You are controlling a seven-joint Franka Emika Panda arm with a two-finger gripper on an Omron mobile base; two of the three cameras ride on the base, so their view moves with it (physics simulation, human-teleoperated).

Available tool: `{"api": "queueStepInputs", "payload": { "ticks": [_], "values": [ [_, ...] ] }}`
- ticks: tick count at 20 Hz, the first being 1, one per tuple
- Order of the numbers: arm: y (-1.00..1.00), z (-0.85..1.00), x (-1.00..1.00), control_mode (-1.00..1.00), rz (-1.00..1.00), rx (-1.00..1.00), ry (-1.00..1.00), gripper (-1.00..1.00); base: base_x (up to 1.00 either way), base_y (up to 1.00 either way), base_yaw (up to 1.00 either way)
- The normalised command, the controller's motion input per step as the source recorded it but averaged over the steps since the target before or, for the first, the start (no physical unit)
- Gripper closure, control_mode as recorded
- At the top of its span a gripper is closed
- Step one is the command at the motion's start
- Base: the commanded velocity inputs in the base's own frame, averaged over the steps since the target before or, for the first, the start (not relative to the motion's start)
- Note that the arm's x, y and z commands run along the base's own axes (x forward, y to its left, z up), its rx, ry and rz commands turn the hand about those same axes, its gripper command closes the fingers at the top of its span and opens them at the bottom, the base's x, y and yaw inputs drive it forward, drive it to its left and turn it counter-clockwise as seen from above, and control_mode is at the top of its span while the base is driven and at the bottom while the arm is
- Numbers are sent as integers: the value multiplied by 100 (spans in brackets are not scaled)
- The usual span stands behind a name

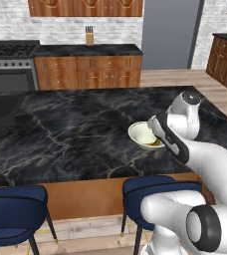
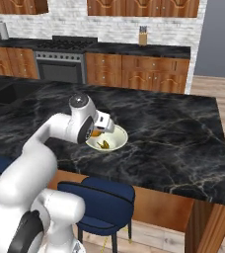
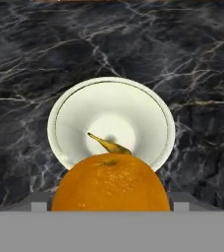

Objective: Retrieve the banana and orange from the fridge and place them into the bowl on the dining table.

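Observation:
The orange (image 3: 109,184) sits between my gripper's fingers, close in the hand view, and hides most of the fingertips. My gripper (image 2: 98,129) is shut on it just above the near rim of the cream-white bowl (image 3: 60,113), which stands on the black marble dining table (image 1: 75,129). The banana (image 3: 109,144) lies inside the bowl, its stem end poking out from behind the orange. From the right base view the banana (image 2: 103,144) shows on the floor of the bowl (image 2: 119,138). In the left base view my forearm covers the right part of the bowl (image 1: 135,130).
Blue stools (image 1: 13,209) stand along the table's near side. A tall grey fridge panel (image 1: 170,35) rises at the back, beside wooden cabinets and a knife block (image 1: 89,36). A stove (image 2: 60,62) stands on the far wall.

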Motion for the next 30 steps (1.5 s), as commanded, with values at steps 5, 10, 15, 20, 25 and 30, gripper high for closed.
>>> {"api": "queueStepInputs", "payload": {
  "ticks": [5, 10, 15, 20, 25, 30],
  "values": [
    [0, -38, 68, -100, 0, 0, 5, 100, 0, 0, 0],
    [0, -43, 50, -100, 0, 0, 1, 100, 0, 0, 0],
    [0, -45, 36, -100, 0, 0, 3, 100, 0, 0, 0],
    [0, -38, 24, -100, 0, 0, 0, 100, 0, 0, 0],
    [0, -28, 18, -100, 0, 0, 0, 100, 0, 0, 0],
    [-2, -20, 29, -100, 0, 0, 0, 100, 0, 0, 0]
  ]
}}
